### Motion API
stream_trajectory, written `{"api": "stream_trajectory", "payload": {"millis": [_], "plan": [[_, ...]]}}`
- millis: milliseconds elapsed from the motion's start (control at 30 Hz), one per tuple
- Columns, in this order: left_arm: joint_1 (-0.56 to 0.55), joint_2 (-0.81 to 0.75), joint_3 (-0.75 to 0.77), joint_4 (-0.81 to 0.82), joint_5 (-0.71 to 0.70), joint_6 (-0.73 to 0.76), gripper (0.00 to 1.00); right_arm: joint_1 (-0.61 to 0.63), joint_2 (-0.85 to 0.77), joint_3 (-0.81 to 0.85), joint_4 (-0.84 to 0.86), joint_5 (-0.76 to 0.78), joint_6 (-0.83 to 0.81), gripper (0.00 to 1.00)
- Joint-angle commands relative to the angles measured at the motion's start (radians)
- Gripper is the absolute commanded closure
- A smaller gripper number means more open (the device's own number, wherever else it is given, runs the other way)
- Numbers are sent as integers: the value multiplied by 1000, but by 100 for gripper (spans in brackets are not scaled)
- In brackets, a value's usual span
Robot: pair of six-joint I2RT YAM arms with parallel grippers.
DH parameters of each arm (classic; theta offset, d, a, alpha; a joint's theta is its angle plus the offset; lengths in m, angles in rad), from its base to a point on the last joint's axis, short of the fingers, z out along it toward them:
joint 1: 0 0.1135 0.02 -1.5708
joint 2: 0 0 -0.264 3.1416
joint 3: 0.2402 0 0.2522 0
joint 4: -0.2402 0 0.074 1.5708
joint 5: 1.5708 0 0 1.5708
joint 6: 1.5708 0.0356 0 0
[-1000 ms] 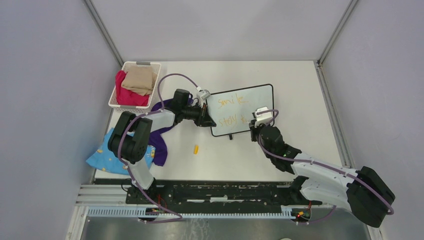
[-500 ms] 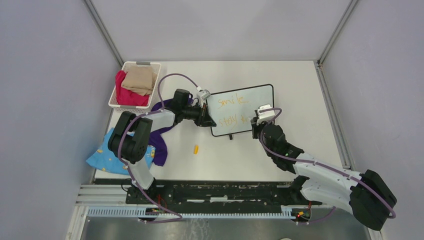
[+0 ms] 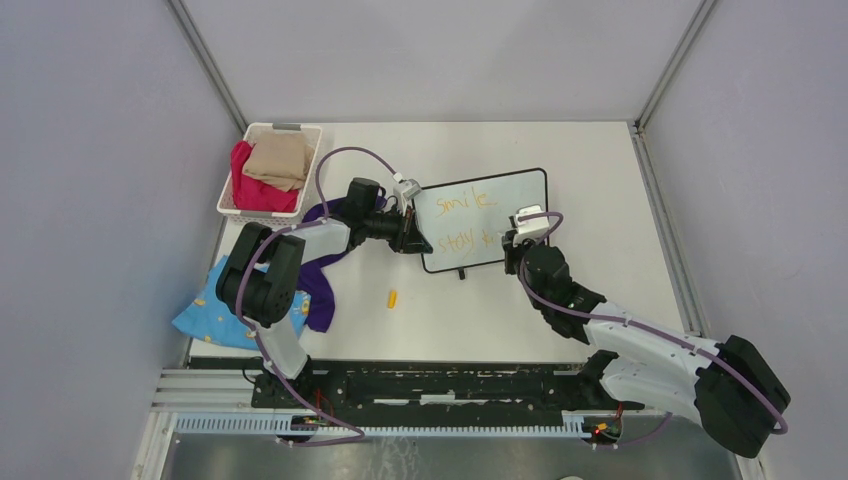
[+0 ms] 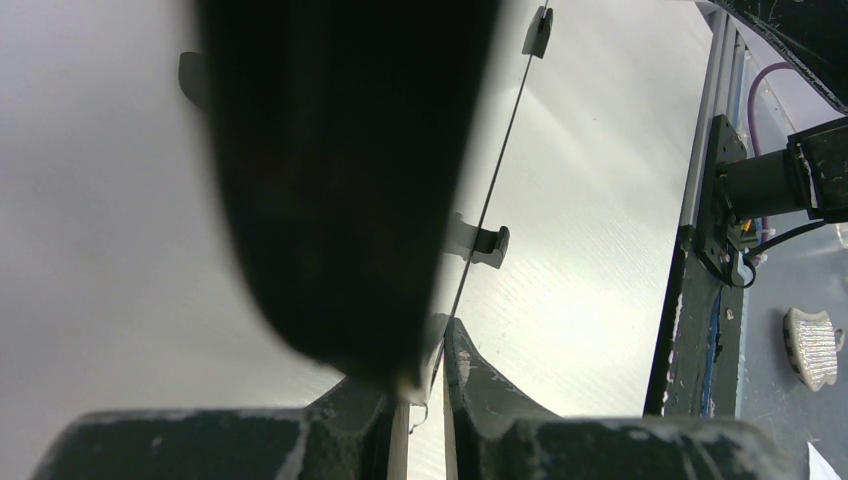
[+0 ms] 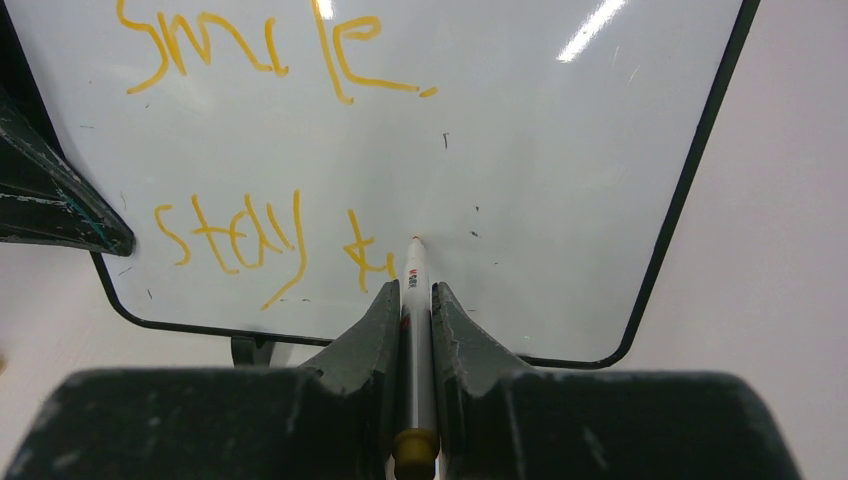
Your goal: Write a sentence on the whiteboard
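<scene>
The whiteboard [image 3: 512, 208] stands on the table, tilted up on its little black feet. The sentence [image 5: 250, 55] is in orange: "smile" above "stay" [image 5: 235, 240], then the first strokes of another word [image 5: 365, 255]. My right gripper [image 5: 416, 295] is shut on a white marker [image 5: 416, 268], whose tip touches the board just right of those strokes. In the top view the right gripper [image 3: 512, 240] is at the board's lower right part. My left gripper [image 3: 408, 236] is shut on the board's left edge. In the left wrist view the left gripper [image 4: 425, 345] clamps the thin whiteboard [image 4: 100, 300].
A white basket [image 3: 232, 205] with red and tan cloths sits at the back left. A purple cloth [image 3: 318, 280] and a blue patterned cloth [image 3: 205, 310] lie by the left arm. A small orange cap [image 3: 392, 298] lies in front of the board.
My right gripper with the marker has shifted slightly up and to the right on the second line. The left arm and the board have not moved.
</scene>
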Motion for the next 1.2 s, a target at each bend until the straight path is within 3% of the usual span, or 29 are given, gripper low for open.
{"api": "stream_trajectory", "payload": {"millis": [0,433,1167], "plan": [[-42,68,-26,-149,-145,85,98,-6,0,3,38,-5,11,100],[-42,70,-26,-151,-145,85,98,-6,-25,-70,24,-17,50,100],[-45,74,-26,-152,-145,85,98,-30,8,54,17,15,1,100]]}}
